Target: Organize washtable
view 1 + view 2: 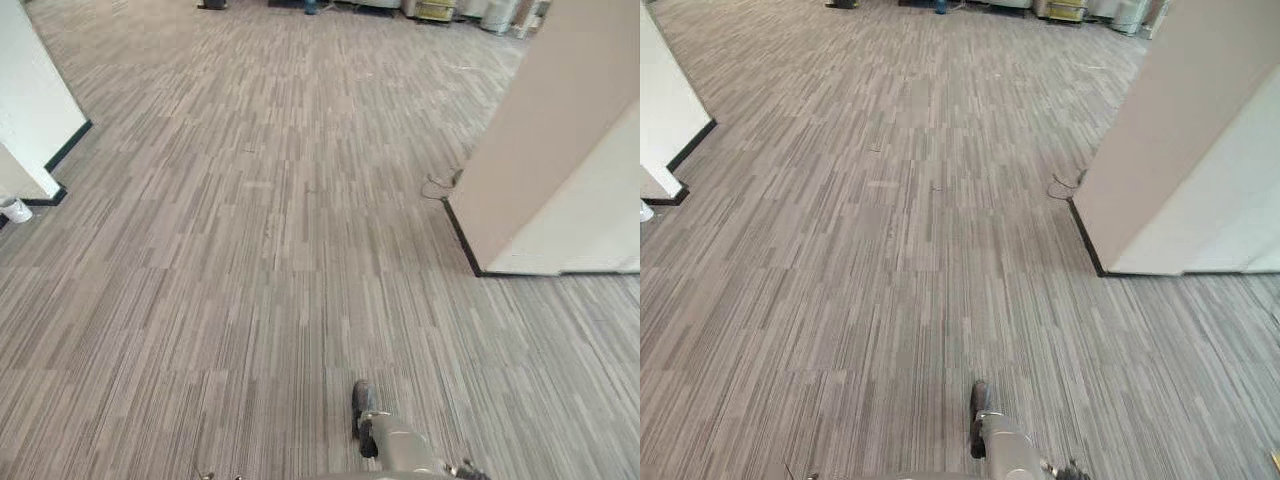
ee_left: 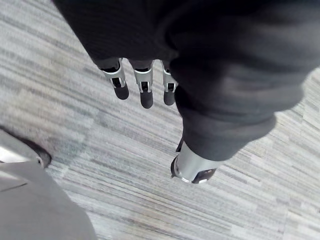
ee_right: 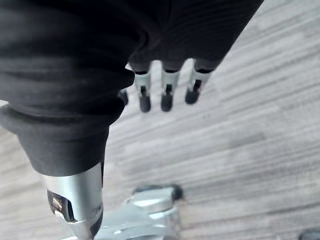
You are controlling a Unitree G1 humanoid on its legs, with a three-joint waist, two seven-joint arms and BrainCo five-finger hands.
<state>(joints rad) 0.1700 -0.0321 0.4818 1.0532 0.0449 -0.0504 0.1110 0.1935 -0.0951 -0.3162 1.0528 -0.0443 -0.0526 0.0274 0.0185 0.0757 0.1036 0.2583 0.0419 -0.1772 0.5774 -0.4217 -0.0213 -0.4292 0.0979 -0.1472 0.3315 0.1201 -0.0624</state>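
My left hand point(image 2: 145, 90) hangs above grey striped carpet point(image 2: 100, 135) in the left wrist view. Its fingers are relaxed and its thumb point(image 2: 192, 167) stands apart, with nothing held. In the right wrist view, my right hand point(image 3: 167, 92) hangs the same way over the carpet, fingers loose and nothing in them. The eye views look down on a wide stretch of carpeted floor point(image 1: 280, 220).
A white partition wall with a dark base point(image 1: 560, 180) juts in from the right, and a thin cord point(image 1: 435, 188) lies at its corner. A white wall corner point(image 1: 30, 110) stands at the left with a small white object point(image 1: 15, 209) beside it. Furniture point(image 1: 435, 10) lines the far end.
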